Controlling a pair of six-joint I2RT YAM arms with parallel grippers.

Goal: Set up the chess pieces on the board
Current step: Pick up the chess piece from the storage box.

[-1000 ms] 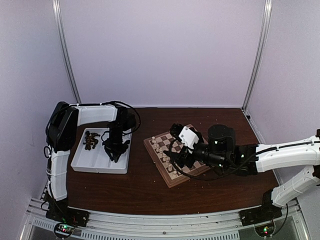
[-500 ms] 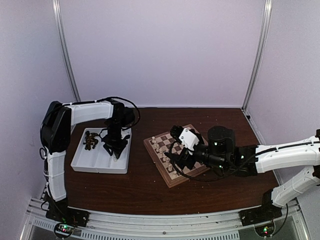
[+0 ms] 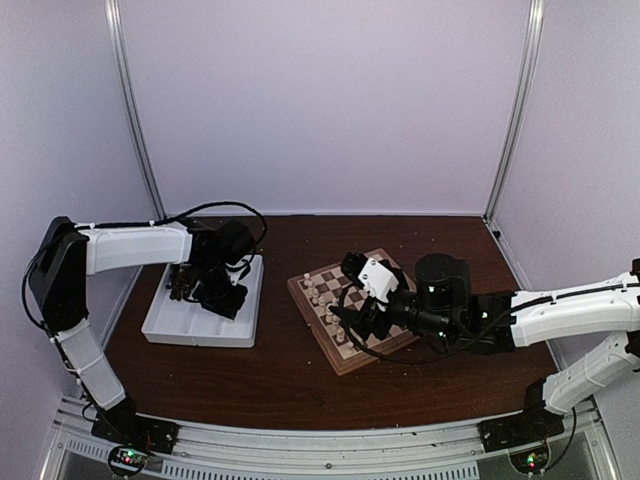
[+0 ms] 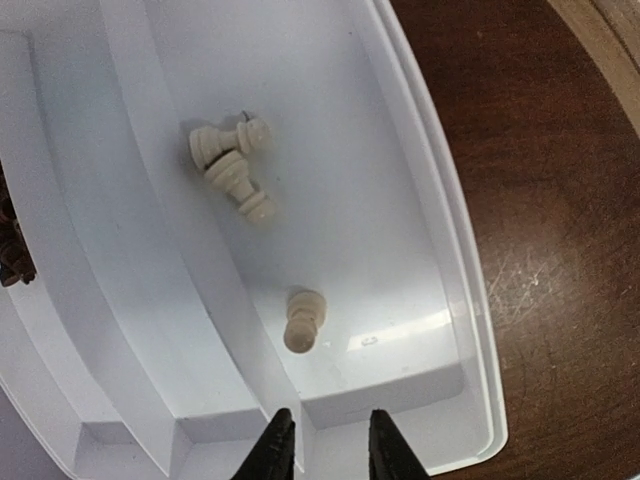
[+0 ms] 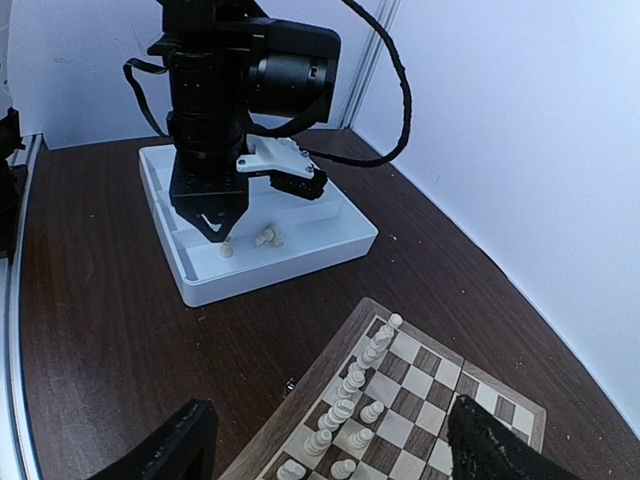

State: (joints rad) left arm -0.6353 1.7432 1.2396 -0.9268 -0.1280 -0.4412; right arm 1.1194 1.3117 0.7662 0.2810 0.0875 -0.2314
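The board (image 3: 372,345) lies mid-table, with cream chess pieces (image 3: 318,295) in rows along its left side. They also show in the right wrist view (image 5: 355,390) on the board (image 5: 306,406). My left gripper (image 3: 218,297) hangs over the white tray (image 3: 190,325), fingertips slightly apart and empty (image 4: 330,445), above a divider. One cream piece (image 4: 302,320) lies just ahead of it, and two more (image 4: 232,165) lie farther on. Dark pieces (image 3: 181,282) lie in the back of the tray's left compartment. My right gripper (image 3: 343,318) is wide open and empty (image 5: 340,460) over the board's near-left part.
The tray (image 5: 290,265) sits left of the board on the brown table, with the left gripper (image 5: 213,225) above it. White walls close in on three sides. A strip of bare table lies between tray and board.
The left arm's elbow has swung out to the left and dropped lower. Its gripper has shifted slightly left over the tray. The right arm has hardly moved.
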